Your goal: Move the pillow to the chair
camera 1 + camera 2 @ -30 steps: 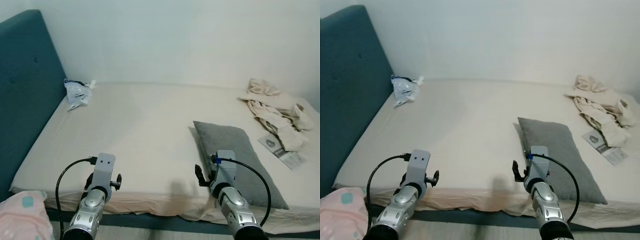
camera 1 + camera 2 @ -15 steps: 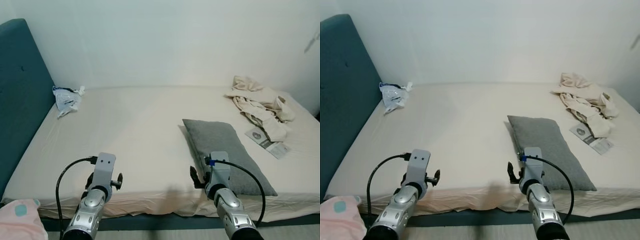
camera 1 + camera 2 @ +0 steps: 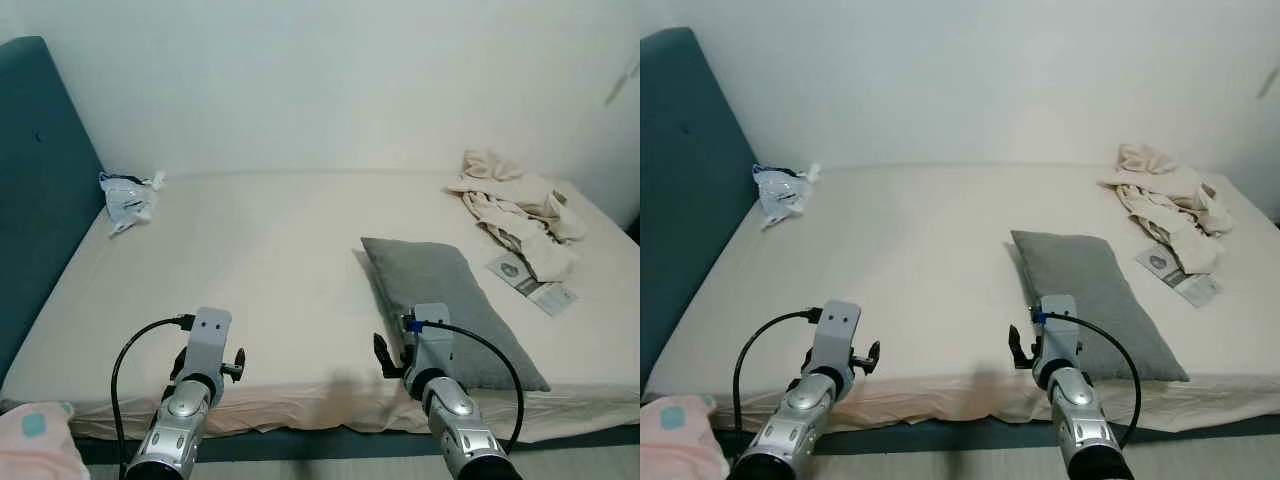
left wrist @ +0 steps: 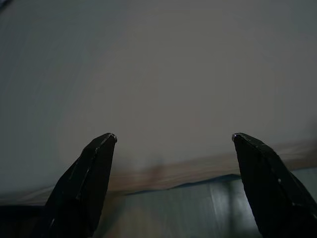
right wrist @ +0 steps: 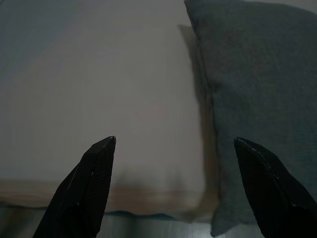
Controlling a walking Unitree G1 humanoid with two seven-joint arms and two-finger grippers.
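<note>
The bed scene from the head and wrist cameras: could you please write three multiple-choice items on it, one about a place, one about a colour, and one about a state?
1. Where does the pillow lie on the bed?
A. Against the headboard
B. Near the front edge, ahead of the right gripper
C. Under the beige clothes

2. What colour is the headboard?
A. Teal
B. White
C. Red

3. What is the state of the right gripper?
A. Shut on the pillow
B. Open, holding nothing
C. Shut on a cable

Answers:
1 B: the pillow lies flat just beyond that gripper.
2 A: the padded panel at the robot's left is teal.
3 B: its fingers stand wide apart above the sheet.
</note>
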